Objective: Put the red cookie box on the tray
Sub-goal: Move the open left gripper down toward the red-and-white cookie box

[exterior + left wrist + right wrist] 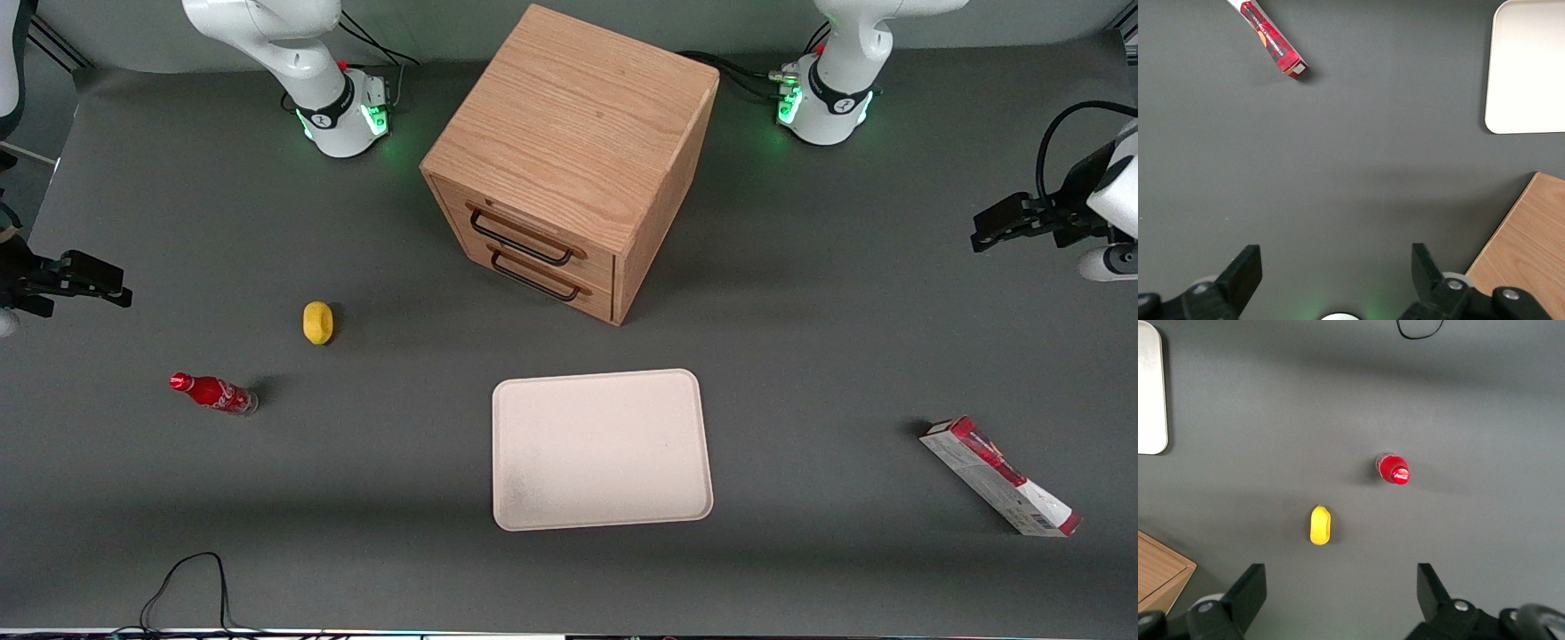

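Table [800,356] dark grey, matte; tray [601,450] lower centre, red cookie box [999,476] lower right; gripper [1009,222] spread wide, holding nothing, right edge.

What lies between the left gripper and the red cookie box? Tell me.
Only bare grey table between the open gripper and the red cookie box, per the left wrist view.

The small red cola bottle [213,393], near the parked arm's end of the table [800,356], bears white Coca-Cola script. Print on the red cookie box [1000,476] is unreadable.
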Action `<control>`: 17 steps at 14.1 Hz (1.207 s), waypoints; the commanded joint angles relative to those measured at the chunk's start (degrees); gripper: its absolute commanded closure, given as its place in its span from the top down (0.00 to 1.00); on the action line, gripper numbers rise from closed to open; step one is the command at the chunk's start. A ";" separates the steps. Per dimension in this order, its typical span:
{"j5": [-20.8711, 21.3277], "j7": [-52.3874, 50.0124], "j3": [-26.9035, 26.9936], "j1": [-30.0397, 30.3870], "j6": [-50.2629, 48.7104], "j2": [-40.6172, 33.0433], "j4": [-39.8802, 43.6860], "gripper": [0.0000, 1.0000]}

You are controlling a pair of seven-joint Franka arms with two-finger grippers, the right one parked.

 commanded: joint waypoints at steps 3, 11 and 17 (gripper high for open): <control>0.44 -0.70 1.01 0.24 0.07 8.67 9.56 1.00; 0.18 0.09 0.75 9.46 0.60 30.30 32.78 1.00; 0.09 -2.79 0.92 12.81 5.26 34.10 34.73 1.00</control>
